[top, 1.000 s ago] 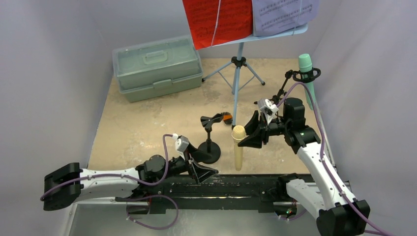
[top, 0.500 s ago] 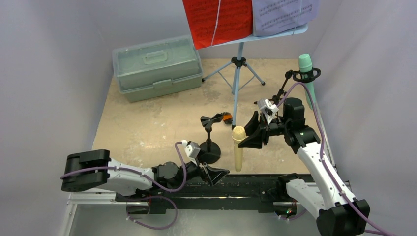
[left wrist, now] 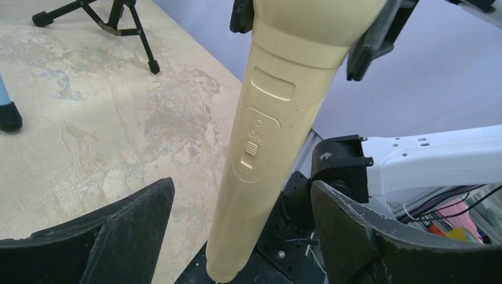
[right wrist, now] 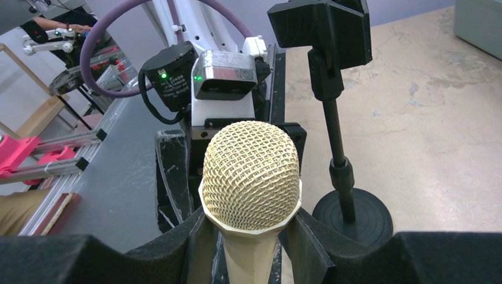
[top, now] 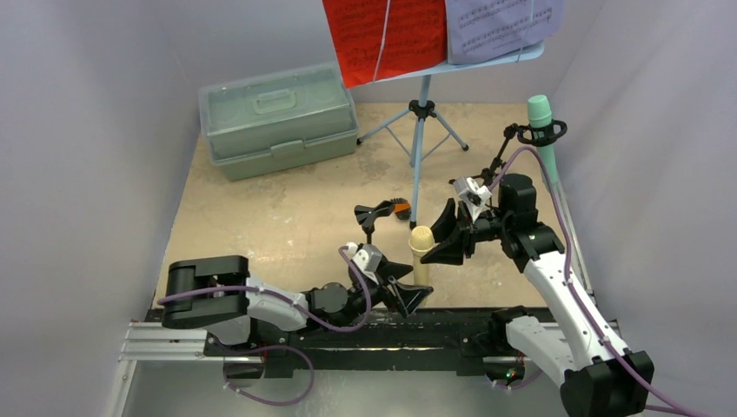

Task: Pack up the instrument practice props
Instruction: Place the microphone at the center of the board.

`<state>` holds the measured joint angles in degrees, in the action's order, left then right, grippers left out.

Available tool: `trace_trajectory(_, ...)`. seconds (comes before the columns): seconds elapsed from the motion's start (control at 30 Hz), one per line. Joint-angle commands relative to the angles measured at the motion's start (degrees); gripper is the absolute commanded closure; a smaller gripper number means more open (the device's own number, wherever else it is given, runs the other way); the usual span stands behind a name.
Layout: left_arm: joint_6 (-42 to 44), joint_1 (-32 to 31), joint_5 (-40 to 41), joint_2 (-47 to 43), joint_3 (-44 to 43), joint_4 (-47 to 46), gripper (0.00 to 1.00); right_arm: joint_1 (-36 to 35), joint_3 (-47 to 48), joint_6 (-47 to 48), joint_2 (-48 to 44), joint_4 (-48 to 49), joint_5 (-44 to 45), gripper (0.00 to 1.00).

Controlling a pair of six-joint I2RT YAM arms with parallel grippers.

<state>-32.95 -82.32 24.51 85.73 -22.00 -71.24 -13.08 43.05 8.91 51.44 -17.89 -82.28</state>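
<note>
Reads as a handover. The right gripper (right wrist: 248, 251) is clamped just under the mesh head of the tan plastic toy microphone (top: 421, 258), holding it upright at 6 o'clock above the table (top: 261, 226), base in the air by the near edge. Meanwhile the left gripper (left wrist: 243, 192) is spread wide, with fingers at 3 and 9 o'clock of the barrel and no contact. The slide switch faces the left wrist.

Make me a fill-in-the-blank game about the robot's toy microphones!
The right gripper is shut on the ____ microphone.
The left gripper is ____, a finger on each side of it.
The mic in the ring-top holder is ____.
The sheet beside the purple sheet is ____.
Missing words: tan, open, teal, red.
</note>
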Motion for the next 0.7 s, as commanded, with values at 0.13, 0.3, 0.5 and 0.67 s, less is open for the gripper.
trace_trajectory(0.13,-1.3,-0.47,2.17,7.55,-3.31,-12.2,0.34,-0.31,-0.74,-1.44,-0.02,2.78,-2.79,0.87)
trace_trajectory(0.3,0.2,-0.47,0.42,9.41,-3.13,-15.75,0.84,-0.37,-1.16,-1.68,-0.11,2.99,-3.08,0.86)
trace_trajectory(0.5,1.08,-0.47,-1.75,6.77,-0.24,-15.89,1.0,-0.37,-0.64,-1.21,-1.08,1.75,-3.54,0.52)
trace_trajectory(0.67,0.6,-0.47,-4.71,0.2,2.71,-7.85,1.0,0.86,3.83,12.45,-2.81,-12.25,-1.36,0.02)
